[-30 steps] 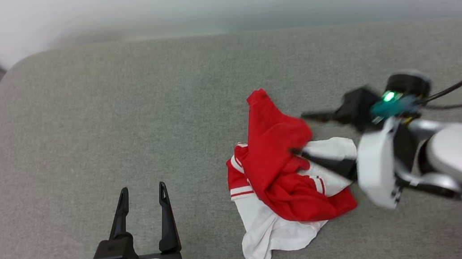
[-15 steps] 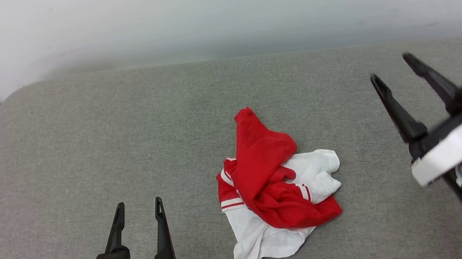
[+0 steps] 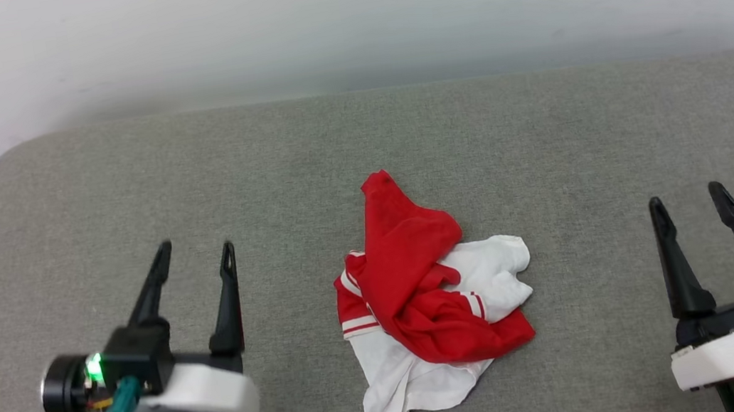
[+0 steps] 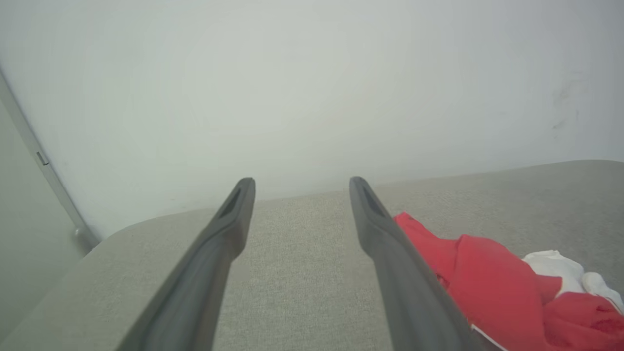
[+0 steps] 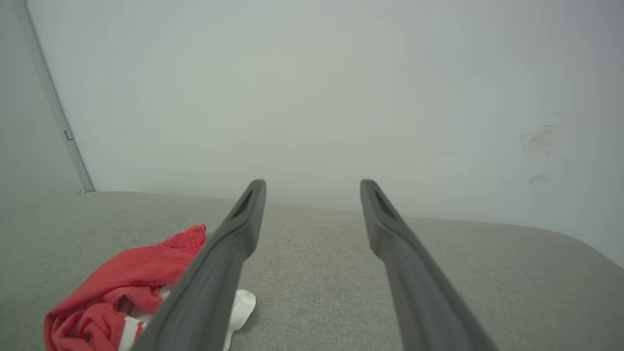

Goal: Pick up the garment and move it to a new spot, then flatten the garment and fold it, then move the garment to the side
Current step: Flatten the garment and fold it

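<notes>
Fingers (image 3: 226, 290) of the left gripper (image 3: 195, 248), lower left of the head view: spread wide, closed on nothing. Same for the right gripper (image 3: 684, 196) at the lower right: spread wide, empty, pointing up the frame. Both well apart from the garment (image 3: 421, 284), one on each side of it.

Garment in the middle of the frame, slightly below centre. Lies in a crumpled heap on the grey cushion (image 3: 190, 173). Red body bunched on top, with a peak poking toward the upper middle. White sleeve cloth spilling out at the lower left and the right of the heap. Striped trim at the left edge. No lettering visible. In the left wrist view, garment (image 4: 487, 278) at the lower right, beside the right-hand finger. In the right wrist view, garment (image 5: 126, 278) at the lower left, partly behind the left-hand finger.

Judging by the heap: not yet flattened, not yet folded. Probably calls for a reach in from both sides to find edges.

Risks from here:
- Pinching several bunched layers at once and lifting a knot instead of one edge.
- Grabbing a sleeve alone and dragging the rest along twisted.
- Digging fingertips into the soft cushion while coming down for thin cloth.
- Pulling unevenly with two arms, leaving the shirt skewed or a sleeve trapped underneath.
- Mistaking hem for shoulder, with the front hidden.
</notes>
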Robot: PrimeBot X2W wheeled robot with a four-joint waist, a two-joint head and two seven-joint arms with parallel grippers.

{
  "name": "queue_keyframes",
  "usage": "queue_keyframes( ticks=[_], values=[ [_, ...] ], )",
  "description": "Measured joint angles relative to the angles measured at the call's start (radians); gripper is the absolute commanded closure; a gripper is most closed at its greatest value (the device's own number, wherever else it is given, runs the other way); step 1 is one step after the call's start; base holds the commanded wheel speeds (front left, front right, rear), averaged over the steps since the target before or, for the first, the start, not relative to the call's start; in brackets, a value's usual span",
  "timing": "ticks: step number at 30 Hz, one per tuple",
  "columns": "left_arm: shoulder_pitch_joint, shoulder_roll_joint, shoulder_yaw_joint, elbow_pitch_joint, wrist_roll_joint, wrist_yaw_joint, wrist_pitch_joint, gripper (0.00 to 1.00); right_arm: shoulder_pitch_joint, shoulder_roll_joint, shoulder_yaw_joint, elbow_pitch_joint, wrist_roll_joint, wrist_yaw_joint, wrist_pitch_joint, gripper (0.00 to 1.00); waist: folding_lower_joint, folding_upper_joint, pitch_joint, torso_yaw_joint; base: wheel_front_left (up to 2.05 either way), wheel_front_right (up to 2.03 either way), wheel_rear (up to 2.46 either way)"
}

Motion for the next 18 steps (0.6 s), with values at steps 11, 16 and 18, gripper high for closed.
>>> queue_keyframes(
  ticks=[11,16,18],
  values=[
    [-0.278,0.146,-0.208,0.126,-0.188,-0.064,0.369,0.00,0.046,0.043,-0.034,-0.049,-0.031,0.000,0.000,0.00,0.0001,0.0000,0.032,-0.024,0.00,0.00,0.00],
    [-0.398,0.252,-0.365,0.101,-0.366,-0.066,0.597,0.00,0.027,0.047,-0.030,-0.074,-0.053,0.000,0.000,0.00,0.0002,0.0001,0.063,-0.039,0.00,0.00,0.00],
    [-0.437,0.291,-0.427,0.098,-0.427,-0.066,0.690,0.00,0.013,0.047,-0.027,-0.077,-0.055,0.000,0.000,0.00,0.0002,0.0001,0.076,-0.046,0.00,0.00,0.00]
  ],
)
